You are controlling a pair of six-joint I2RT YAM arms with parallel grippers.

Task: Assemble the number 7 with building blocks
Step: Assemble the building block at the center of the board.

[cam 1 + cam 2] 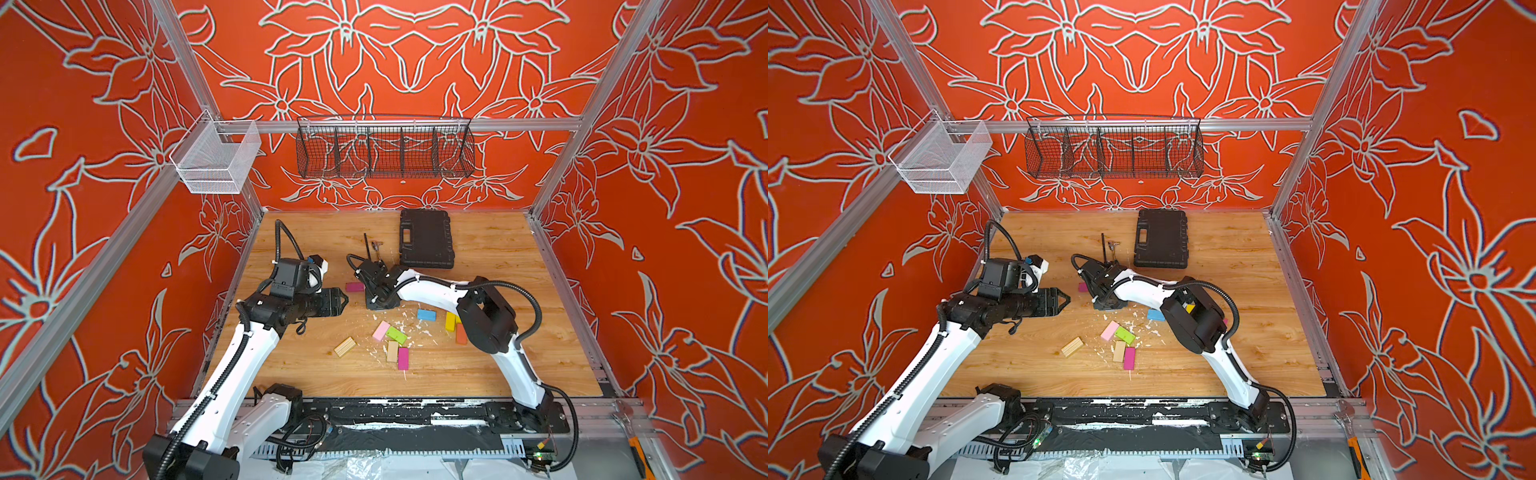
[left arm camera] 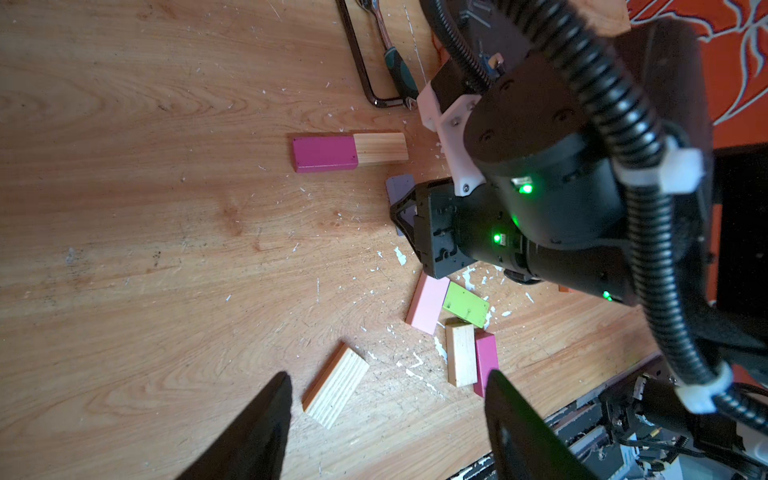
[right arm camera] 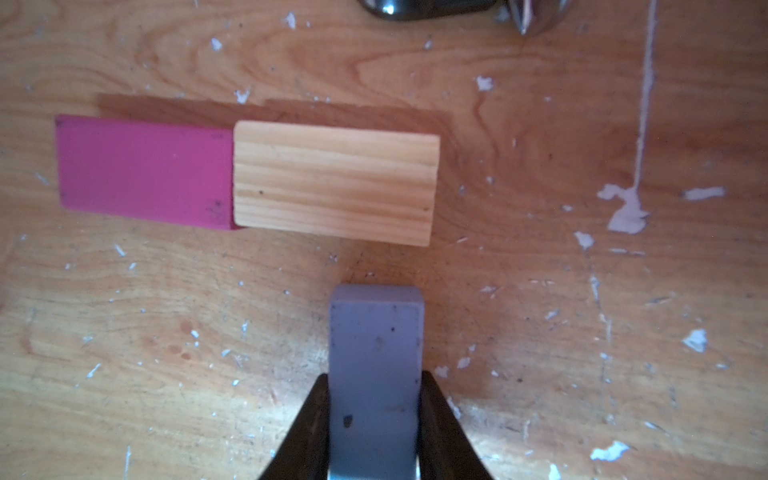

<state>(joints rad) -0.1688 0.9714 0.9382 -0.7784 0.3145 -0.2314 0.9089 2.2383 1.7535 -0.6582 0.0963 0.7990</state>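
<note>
- The right gripper [image 3: 376,380] is clamped on a grey block [image 3: 376,324]. It pinches the long sides, which leaves the far end free to lead.
- Ahead of it lies the bar [image 3: 249,178]: a magenta block [image 3: 143,172] and a wood block [image 3: 334,187], flat, end to end and touching. I read that as the top of the 7.
- The grey block stands square to the bar, just short of the wood block's outer end, with a strip of table [image 3: 124,332] between them. It looks like the first stem piece lining up. I can't tell whether it rests on the table.
- The left gripper [image 2: 388,374] hangs off to the side, jaws apart and nothing in them. Probably it is giving room.
- Spares lie loose nearer the robot's base: pink block [image 1: 380,330], green block [image 1: 396,335], blue block [image 1: 426,315], yellow block [image 1: 450,321].
- By my count, two stem blocks are needed after this one.
</note>
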